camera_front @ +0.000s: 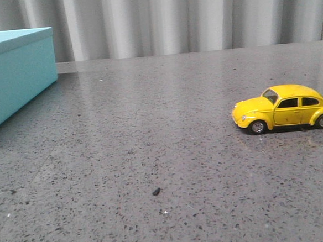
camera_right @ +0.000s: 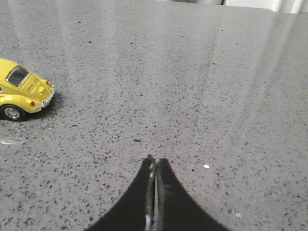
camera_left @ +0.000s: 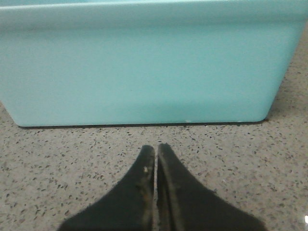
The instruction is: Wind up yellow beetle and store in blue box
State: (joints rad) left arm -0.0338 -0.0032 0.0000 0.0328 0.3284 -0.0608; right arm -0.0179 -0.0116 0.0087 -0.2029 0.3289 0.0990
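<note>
The yellow beetle (camera_front: 285,108) stands on its wheels on the grey speckled table at the right of the front view, nose to the left. Its rear end also shows at the edge of the right wrist view (camera_right: 23,90). The blue box (camera_front: 11,76) sits at the far left with its top open. It fills the left wrist view (camera_left: 144,67). My left gripper (camera_left: 156,147) is shut and empty, just short of the box's side wall. My right gripper (camera_right: 155,160) is shut and empty over bare table, apart from the beetle. Neither gripper shows in the front view.
The grey speckled table (camera_front: 152,144) runs back to a pale pleated curtain (camera_front: 187,16). A small dark crumb (camera_front: 156,191) lies near the middle front. A white speck (camera_right: 206,166) lies on the table near my right gripper.
</note>
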